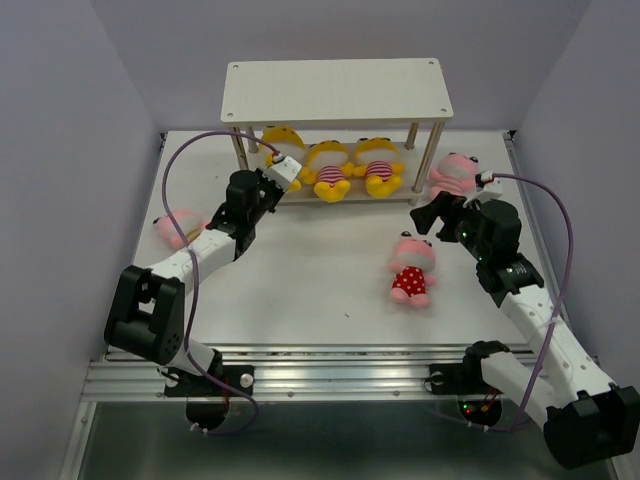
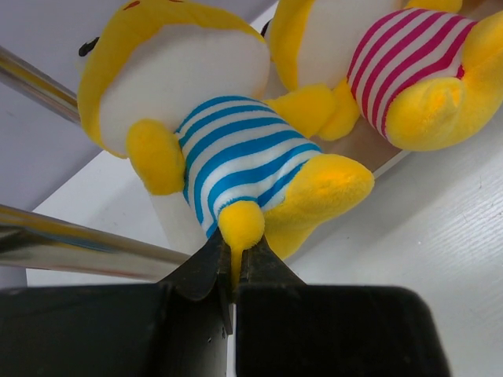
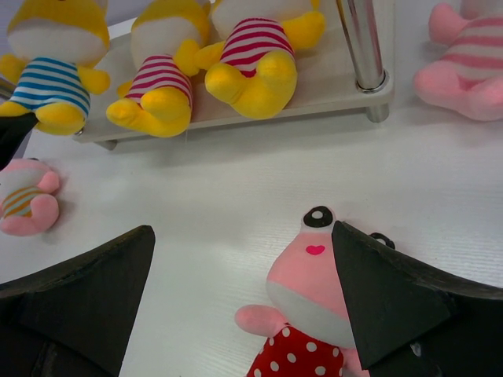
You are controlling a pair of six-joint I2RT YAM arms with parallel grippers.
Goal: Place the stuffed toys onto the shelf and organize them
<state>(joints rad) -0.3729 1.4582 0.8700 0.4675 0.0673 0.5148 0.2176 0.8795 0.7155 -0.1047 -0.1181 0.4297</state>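
Now | left hand [image 2: 233, 271] pinching blue-striped toy [image 2: 236, 157] by foot | right hand [image 3: 242, 236] spread wide near polka-dot toy [image 3: 302, 302]

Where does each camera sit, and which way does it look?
Top: above and behind, looking down at the shelf; left arm and right arm show.
Left wrist: on the left arm, facing the blue-striped yellow toy; the left pincer pinches its foot.
Right wrist: on the right arm, facing the shelf over the polka-dot pink toy; the right pincer is open.
Shared: both wrist views show the blue-striped yellow toy.
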